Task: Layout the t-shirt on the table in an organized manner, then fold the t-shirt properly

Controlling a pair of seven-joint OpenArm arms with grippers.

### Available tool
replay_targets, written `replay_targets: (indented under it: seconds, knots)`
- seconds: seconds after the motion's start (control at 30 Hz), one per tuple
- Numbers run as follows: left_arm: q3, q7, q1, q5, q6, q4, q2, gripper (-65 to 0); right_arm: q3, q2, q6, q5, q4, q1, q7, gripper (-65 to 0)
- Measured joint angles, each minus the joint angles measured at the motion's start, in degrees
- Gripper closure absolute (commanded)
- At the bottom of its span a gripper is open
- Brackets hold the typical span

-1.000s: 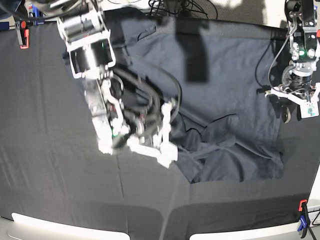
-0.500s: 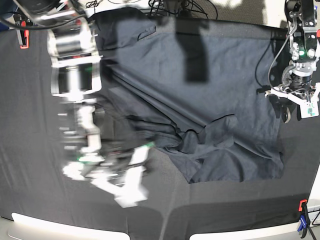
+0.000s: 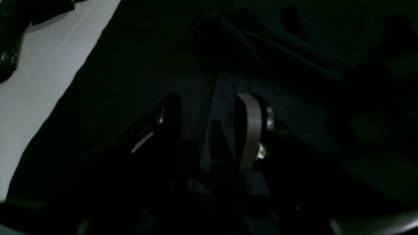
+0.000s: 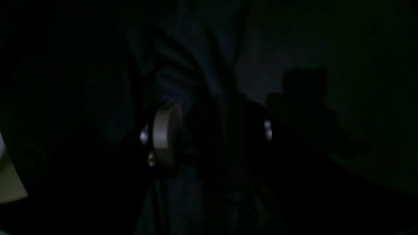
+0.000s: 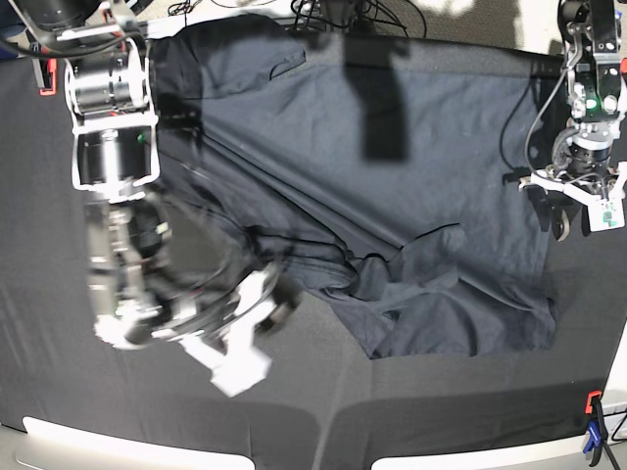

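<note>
The dark t-shirt (image 5: 392, 186) lies spread over the black table (image 5: 59, 245), bunched and wrinkled at its near part (image 5: 431, 294). My right gripper (image 5: 257, 328), blurred by motion, is at the shirt's near-left edge. In the right wrist view (image 4: 217, 137) its jaws stand apart with a ridge of shirt fabric (image 4: 183, 78) running between them. My left gripper (image 5: 576, 211) hangs over the shirt's right edge. In the left wrist view (image 3: 209, 130) it is open, with the shirt's edge (image 3: 222, 98) between its fingers.
Red clamps sit at the far-left corner (image 5: 44, 76) and near-right corner (image 5: 593, 401) of the table. Pale table edges (image 5: 118, 452) show along the front. Cables (image 5: 343, 15) lie beyond the far edge. A pale surface (image 3: 42, 65) borders the cloth in the left wrist view.
My right arm has swung left and toward the front, from the shirt's middle to its near-left edge, uncovering the shirt's centre. The left arm has not moved.
</note>
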Motion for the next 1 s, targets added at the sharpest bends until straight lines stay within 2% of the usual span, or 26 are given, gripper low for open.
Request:
replay_targets:
  seconds: [0.07, 0.17, 0.3, 0.43, 0.5, 0.73, 0.93, 1.0]
  knots:
    - [0.0, 0.92, 0.0, 0.02, 0.0, 0.0, -0.02, -24.9, -4.98, 0.09, 0.04, -1.46, 0.0, 0.42, 0.02, -29.8]
    - [0.0, 0.9, 0.0, 0.02, 0.0, 0.0, 0.0, -24.9, -11.96, -0.15, 0.31, -8.07, 0.0, 1.36, 0.5, -29.8]
    - [0.0, 0.92, 0.0, 0.04, -0.02, 0.0, 0.0, -24.9, -16.04, -0.04, 0.31, -9.33, 0.0, 1.99, 1.14, -29.7]
    - [0.0, 0.92, 0.0, 3.52, 0.0, 0.0, -0.02, -24.9, -16.35, -0.02, 0.31, -12.39, 0.0, 1.99, 1.33, -29.7]
    - [0.0, 1.16, 0.0, 3.91, -0.02, 0.0, 0.0, -24.9, -16.35, 0.04, 0.31, -14.14, 0.0, 2.01, 3.76, -29.7]
    - [0.0, 1.16, -0.02, 3.93, 0.0, 0.0, -0.02, -24.9, -16.35, 0.0, 0.31, -15.41, -0.59, 2.19, 5.2, -29.7]
    - [0.0, 1.29, 0.0, 3.93, 0.0, 0.0, 0.0, -24.9, -16.35, 0.09, 0.31, -15.17, -6.93, 2.14, 5.99, -29.7]
    - [0.0, 1.29, 0.0, 3.93, -0.02, 0.0, 0.0, -24.9, -16.35, 0.13, 0.31, -15.21, -7.41, 2.12, 5.9, -27.7]
